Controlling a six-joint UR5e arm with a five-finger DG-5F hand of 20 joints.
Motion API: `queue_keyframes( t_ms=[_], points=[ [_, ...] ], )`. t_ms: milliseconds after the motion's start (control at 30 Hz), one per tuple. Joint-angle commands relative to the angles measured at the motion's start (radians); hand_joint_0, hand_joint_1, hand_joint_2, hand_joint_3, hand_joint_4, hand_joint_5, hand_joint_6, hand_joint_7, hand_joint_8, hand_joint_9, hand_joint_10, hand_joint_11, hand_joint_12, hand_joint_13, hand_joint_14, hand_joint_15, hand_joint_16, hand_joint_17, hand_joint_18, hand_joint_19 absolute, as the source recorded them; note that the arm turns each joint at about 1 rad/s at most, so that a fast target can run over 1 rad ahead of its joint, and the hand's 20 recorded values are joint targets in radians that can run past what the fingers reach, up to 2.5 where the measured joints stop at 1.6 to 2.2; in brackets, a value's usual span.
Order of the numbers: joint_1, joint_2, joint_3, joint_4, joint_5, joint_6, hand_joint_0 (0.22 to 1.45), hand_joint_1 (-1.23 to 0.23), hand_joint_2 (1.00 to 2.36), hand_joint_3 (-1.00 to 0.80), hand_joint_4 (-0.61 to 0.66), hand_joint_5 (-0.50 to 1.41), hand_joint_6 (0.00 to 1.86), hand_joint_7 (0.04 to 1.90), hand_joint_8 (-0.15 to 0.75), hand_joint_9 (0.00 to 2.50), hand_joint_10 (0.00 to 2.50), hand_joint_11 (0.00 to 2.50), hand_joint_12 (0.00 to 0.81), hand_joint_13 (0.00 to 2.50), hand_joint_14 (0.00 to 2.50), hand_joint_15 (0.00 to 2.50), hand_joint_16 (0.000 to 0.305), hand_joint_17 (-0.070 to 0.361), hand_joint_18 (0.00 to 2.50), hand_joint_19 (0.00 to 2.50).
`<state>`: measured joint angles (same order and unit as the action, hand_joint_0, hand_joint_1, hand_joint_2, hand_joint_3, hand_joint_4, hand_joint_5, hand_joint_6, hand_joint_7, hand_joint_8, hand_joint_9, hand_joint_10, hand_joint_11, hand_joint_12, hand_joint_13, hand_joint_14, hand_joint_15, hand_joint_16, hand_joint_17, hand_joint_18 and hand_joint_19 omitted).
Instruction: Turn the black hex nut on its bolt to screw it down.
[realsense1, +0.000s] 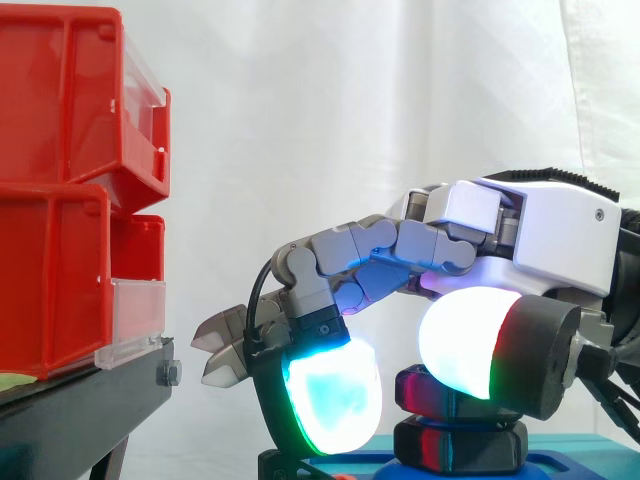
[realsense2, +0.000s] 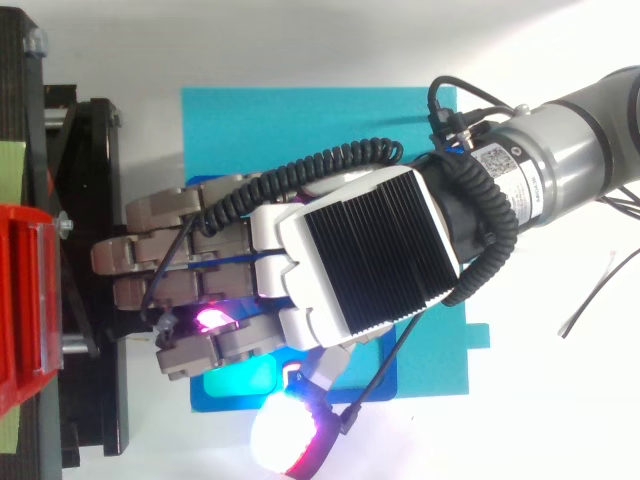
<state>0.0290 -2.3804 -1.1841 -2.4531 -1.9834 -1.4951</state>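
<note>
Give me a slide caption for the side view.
Hand above the black nut on a blue base, beside red bins.

No legible text, label (realsense2: 507, 173) print too small

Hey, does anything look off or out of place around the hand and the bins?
Nothing stands out. The red bins sit stacked on the stand, and the black nut stands on the blue base below the hand.
</note>
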Motion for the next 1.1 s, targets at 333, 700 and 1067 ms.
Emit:
queue_keyframes(
  t_ms=[333, 700, 1067],
  points=[
    [0.002, 0.000, 0.000, 0.002, -0.002, -0.001, 0.50, -0.19, 1.00, -0.50, 0.13, -0.01, 0.59, 1.49, 0.251, 0.77, 0.00, 0.07, 0.317, 0.58, 0.00, 0.02, 0.054, 0.122, 0.57, 0.28],
    [-0.009, 0.000, 0.000, 0.010, -0.020, -0.001, 0.50, -0.19, 1.00, -0.50, 0.13, -0.03, 0.73, 1.31, 0.254, 0.82, 0.00, 0.10, 0.313, 0.62, 0.00, 0.06, 0.055, 0.123, 0.58, 0.28],
    [-0.020, 0.001, 0.005, 0.010, -0.058, 0.001, 0.50, -0.20, 1.00, -0.50, 0.13, -0.03, 0.76, 1.27, 0.256, 0.85, 0.00, 0.12, 0.314, 0.65, 0.00, 0.11, 0.054, 0.122, 0.57, 0.28]
  ],
)
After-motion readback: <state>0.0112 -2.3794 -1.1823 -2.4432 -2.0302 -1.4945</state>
